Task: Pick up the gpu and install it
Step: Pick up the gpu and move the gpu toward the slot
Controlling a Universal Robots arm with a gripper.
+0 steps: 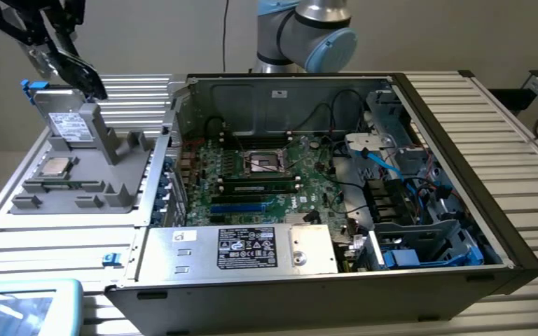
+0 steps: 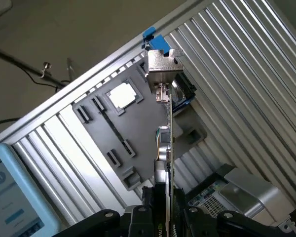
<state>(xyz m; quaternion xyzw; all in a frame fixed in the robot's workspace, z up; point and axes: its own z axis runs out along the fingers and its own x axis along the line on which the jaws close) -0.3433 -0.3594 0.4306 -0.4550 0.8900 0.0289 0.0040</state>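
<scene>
In the wrist view, the gripper [image 2: 168, 219] is pinching the gpu [image 2: 169, 148] between its black fingers. The card is showing edge-on, with its silver bracket [image 2: 163, 69] at the far end. It is hanging over the grey fixture tray [image 2: 113, 143], where a processor chip [image 2: 122, 95] is lying in a pocket. In the exterior view, the arm is holding the card aloft at the exterior view's left, above the tray and an upright drive [image 1: 71, 126]. It is hanging well apart from the open computer case [image 1: 279, 105], where the motherboard [image 1: 250, 178] is lying exposed.
</scene>
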